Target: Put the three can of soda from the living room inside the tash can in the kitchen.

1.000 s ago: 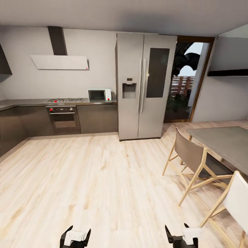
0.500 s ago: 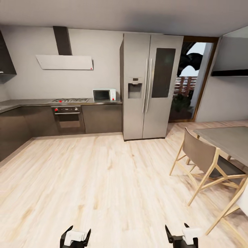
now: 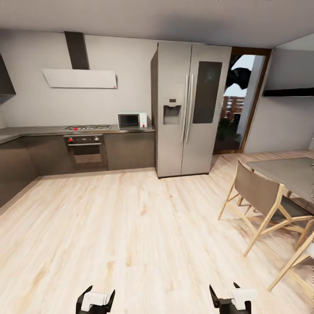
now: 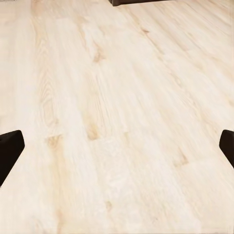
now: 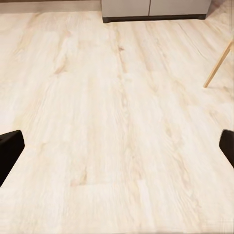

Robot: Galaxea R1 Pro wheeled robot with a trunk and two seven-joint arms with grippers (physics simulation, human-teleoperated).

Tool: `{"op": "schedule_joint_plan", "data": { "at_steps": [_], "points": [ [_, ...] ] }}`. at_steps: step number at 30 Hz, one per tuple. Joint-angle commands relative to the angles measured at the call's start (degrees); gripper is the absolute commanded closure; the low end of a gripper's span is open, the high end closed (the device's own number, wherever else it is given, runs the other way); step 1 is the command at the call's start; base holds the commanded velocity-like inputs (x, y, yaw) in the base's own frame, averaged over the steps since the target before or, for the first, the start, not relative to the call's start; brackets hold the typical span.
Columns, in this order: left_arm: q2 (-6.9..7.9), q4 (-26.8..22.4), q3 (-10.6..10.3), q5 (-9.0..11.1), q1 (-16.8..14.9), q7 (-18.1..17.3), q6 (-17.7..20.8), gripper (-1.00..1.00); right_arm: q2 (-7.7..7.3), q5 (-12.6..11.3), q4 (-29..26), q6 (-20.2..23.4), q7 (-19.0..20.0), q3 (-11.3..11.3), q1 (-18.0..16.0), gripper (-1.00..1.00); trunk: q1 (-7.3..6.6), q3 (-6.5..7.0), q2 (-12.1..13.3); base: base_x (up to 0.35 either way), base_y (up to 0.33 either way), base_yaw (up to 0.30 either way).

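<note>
The robot stands in the kitchen (image 3: 131, 87), facing a wide stretch of light wood floor (image 3: 131, 226). At the middle of the frame rises a tall steel fridge (image 3: 192, 109); left of it a dark counter (image 3: 52, 130) carries a small microwave (image 3: 129, 120) and a hob, with an oven (image 3: 86, 152) below and a hood (image 3: 79, 78) on the wall above. At the right edge a grey table (image 3: 288, 172) stands with wooden chairs (image 3: 266, 200) drawn up, and just right of the fridge a doorway (image 3: 237, 100) opens outdoors.

At the bottom of the head view the left gripper (image 3: 95, 301) and right gripper (image 3: 230, 300) hang low over the floor. In each wrist view the dark fingers (image 4: 9, 152) (image 5: 9, 151) sit at opposite edges of the frame with bare planks between them, so both are spread wide and carry nothing.

No soda cans and no bin appear in any picture, so their places cannot be told from here; with empty grippers the job looks early or between trips.

The main risk now is driving. The chairs at right jut into the open floor, and a turn toward that side could clip a leg with the base or the right arm. Heading on without having located the bin could also waste the trip.
</note>
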Motion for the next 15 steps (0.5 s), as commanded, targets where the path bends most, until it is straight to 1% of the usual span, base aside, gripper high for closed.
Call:
{"op": "schedule_joint_plan", "data": {
  "at_steps": [1,15],
  "points": [
    [0.0,0.0,0.0,0.0,0.0,-0.01,0.0,-1.0,-0.03,0.0,0.01,0.0,0.03,-0.01,0.0,-1.0,0.0,0.01,0.0,0.0,0.318,-0.218],
    [0.0,0.0,-0.08,0.16,0.0,0.0,0.0,-1.0,-0.21,-0.07,-0.02,0.0,0.08,-0.03,0.05,-1.0,0.0,0.41,0.0,0.0,0.318,-0.244]
  ]
}}
